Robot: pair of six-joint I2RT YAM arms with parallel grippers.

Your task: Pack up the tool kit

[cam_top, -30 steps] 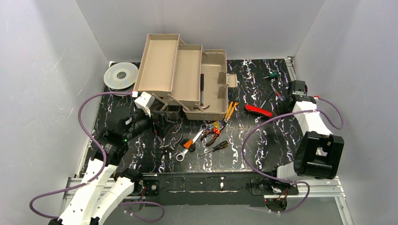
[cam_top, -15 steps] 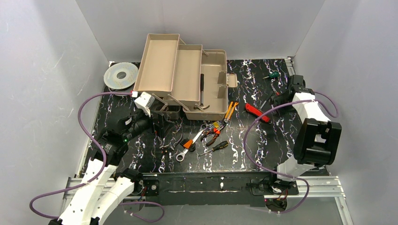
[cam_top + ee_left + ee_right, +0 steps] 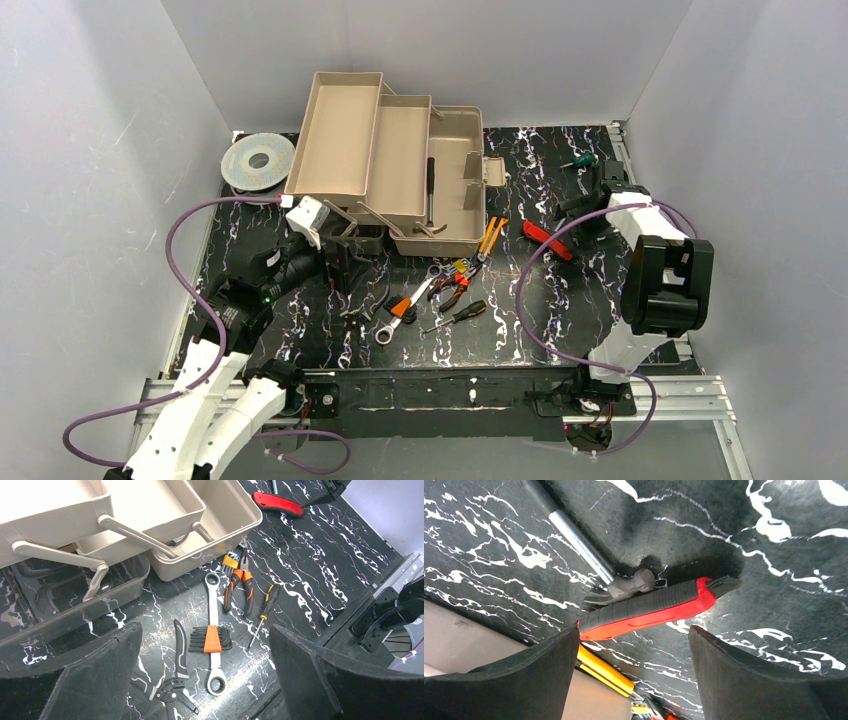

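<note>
The tan toolbox [image 3: 400, 170] stands open at the back, trays folded out, smoky lid [image 3: 75, 600] lying in front. A wrench [image 3: 214, 625], orange pliers [image 3: 239, 582] and a screwdriver [image 3: 265, 605] lie on the black mat. My left gripper [image 3: 205, 680] hangs open above them, holding nothing. The red knife [image 3: 649, 610] lies to the toolbox's right, against a hammer [image 3: 624, 587] with a metal shaft. My right gripper [image 3: 634, 680] is open just over the knife, which shows above the gap between its tips; it touches nothing. From above, that gripper [image 3: 568, 213] sits right of the knife [image 3: 545, 238].
A round grey wire spool [image 3: 258, 160] lies at the back left. A green-handled screwdriver [image 3: 580, 160] lies at the back right. An orange-clipped hex key set [image 3: 212, 639] and black snips [image 3: 170, 690] lie by the wrench. Yellow-handled tools [image 3: 604, 667] rest near the toolbox's front wall.
My right gripper has gone from shut to open while its arm swung left toward the red knife. The left arm has stayed still.
</note>
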